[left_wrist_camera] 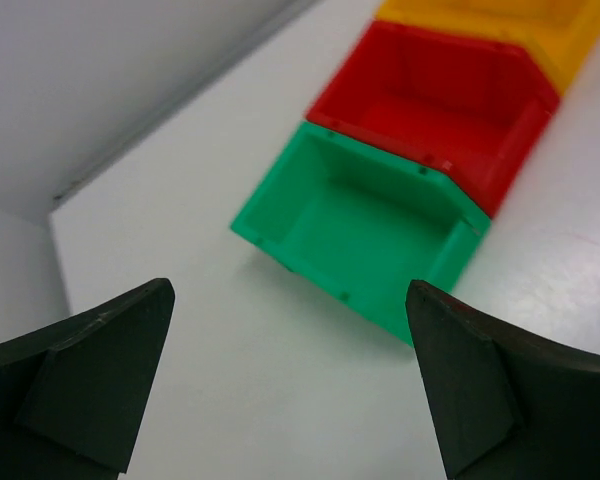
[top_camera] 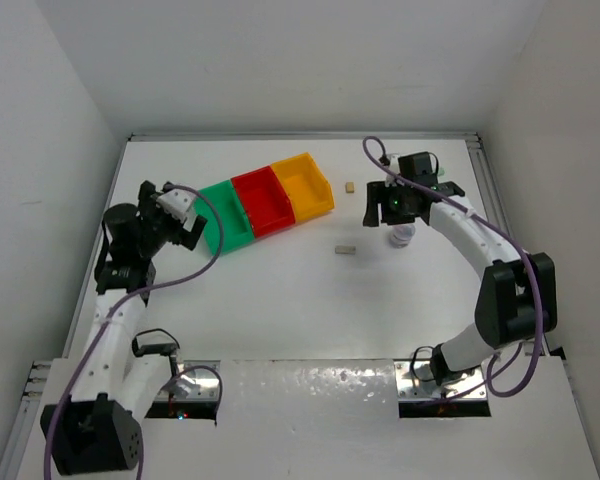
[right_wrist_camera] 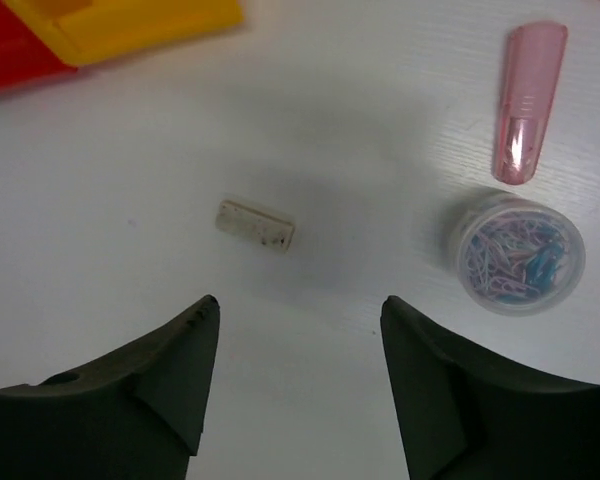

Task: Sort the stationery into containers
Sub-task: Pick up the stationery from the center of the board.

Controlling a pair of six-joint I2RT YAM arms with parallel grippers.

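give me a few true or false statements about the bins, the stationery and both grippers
1. The red bin sits between the green bin and the yellow bin. True.
2. The right gripper is shut on a tan block. False: it is open, and the block lies on the table ahead of it.
3. The pink piece lies in the yellow bin. False: it lies on the table beside the round tub of clips.
4. The left gripper is open and holds nothing. True.

Robot lab cell (plain white walls (top_camera: 40, 150), white table (top_camera: 280, 300)).
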